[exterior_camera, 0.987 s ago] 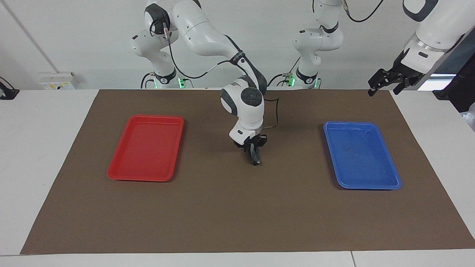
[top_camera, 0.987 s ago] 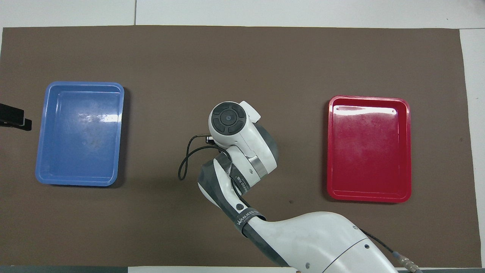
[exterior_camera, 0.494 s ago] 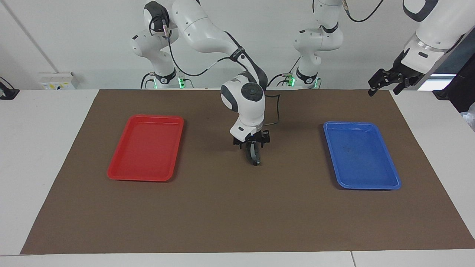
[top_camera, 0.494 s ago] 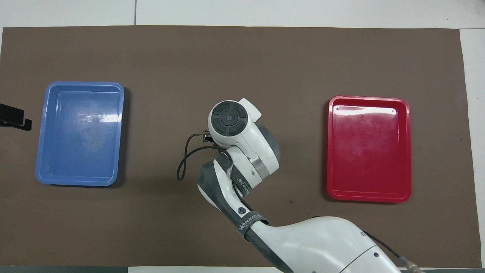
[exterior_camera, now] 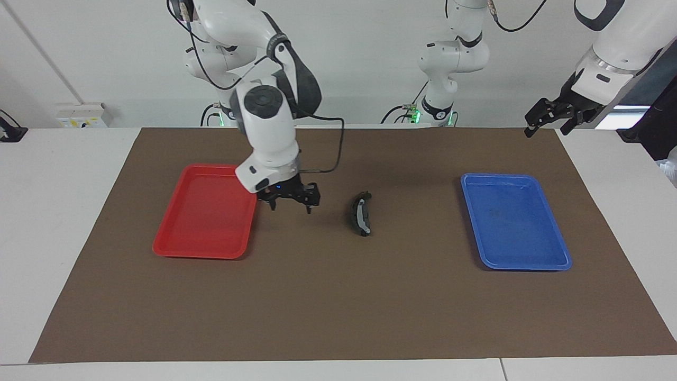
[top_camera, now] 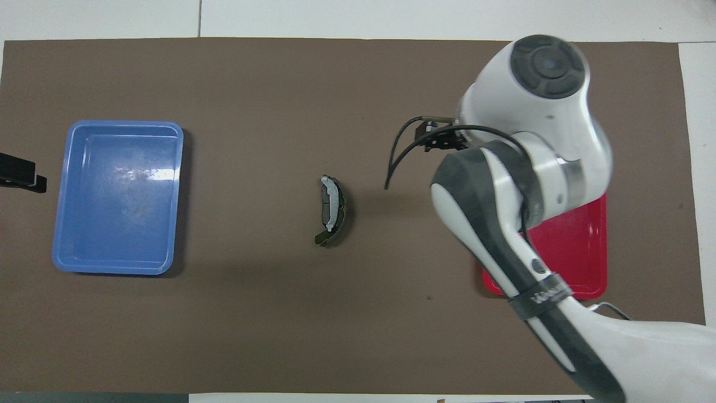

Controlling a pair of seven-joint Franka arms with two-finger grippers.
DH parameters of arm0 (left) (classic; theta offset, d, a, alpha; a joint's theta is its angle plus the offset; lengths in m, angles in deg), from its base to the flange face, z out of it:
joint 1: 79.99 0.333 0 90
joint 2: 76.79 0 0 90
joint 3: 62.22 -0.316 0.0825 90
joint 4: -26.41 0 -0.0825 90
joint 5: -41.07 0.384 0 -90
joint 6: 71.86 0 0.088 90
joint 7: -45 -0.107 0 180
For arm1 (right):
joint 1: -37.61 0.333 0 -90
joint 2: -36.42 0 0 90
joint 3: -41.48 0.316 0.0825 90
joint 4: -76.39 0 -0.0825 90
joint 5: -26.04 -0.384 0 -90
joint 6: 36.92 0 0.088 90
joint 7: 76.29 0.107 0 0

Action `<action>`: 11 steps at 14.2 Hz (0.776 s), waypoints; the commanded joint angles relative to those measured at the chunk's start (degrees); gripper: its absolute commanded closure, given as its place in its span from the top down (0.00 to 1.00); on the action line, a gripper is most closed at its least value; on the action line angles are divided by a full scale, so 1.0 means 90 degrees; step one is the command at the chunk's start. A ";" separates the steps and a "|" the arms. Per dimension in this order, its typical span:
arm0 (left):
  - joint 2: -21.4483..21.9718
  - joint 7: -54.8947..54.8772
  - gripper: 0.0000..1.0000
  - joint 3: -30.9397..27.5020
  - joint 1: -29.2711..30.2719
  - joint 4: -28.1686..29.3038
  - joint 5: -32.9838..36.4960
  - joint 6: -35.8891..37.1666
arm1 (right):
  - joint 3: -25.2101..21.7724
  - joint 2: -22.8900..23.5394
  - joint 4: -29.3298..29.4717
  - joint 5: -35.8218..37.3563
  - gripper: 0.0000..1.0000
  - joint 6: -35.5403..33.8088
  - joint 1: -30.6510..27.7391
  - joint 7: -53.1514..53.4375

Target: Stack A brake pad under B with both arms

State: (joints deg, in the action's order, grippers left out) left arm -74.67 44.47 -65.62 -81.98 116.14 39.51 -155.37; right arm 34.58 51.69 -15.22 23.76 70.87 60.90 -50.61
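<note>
The curved black pad B [exterior_camera: 360,214] with its light strip lies on the brown mat midway between the two trays, and it also shows in the overhead view [top_camera: 332,210]. It appears to rest on a second dark pad, the A brake pad, which is mostly hidden; I cannot tell the two apart. My right gripper [exterior_camera: 291,206] is open and empty, raised over the mat between the red tray and the pads. In the overhead view its wrist hides only part of it. My left gripper [exterior_camera: 545,120] is open and empty, waiting off the mat's corner near the robots, and its tip shows in the overhead view [top_camera: 22,173].
A red tray [exterior_camera: 174,248] sits toward the right arm's end of the mat and a blue tray [exterior_camera: 560,259] toward the left arm's end. In the overhead view the right arm covers part of the red tray [top_camera: 593,280]. The blue tray [top_camera: 61,246] holds nothing.
My right gripper opened and let go of the pad at the mat's middle, then rose and swung away toward the red tray. The pads stay where they were set. The left arm has not moved.
</note>
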 commanded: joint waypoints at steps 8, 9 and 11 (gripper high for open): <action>0.0106 0.0010 1.00 0.0036 0.0035 0.0147 0.0096 -0.0067 | 0.0133 -0.1520 -0.0260 0.0165 1.00 -0.1918 -0.2831 -0.3076; 0.0106 0.0010 1.00 0.0036 0.0035 0.0157 0.0096 -0.0067 | 0.0133 -0.1599 -0.0221 0.0165 1.00 -0.2045 -0.2832 -0.3136; 0.0106 0.0010 1.00 0.0036 0.0045 0.0157 0.0096 -0.0067 | 0.0113 -0.1803 -0.0221 0.0184 1.00 -0.2124 -0.2745 -0.3137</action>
State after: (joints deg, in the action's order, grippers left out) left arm -74.67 44.47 -65.62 -81.98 116.14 39.52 -155.37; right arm 34.60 37.99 -15.48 24.92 52.05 35.90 -78.24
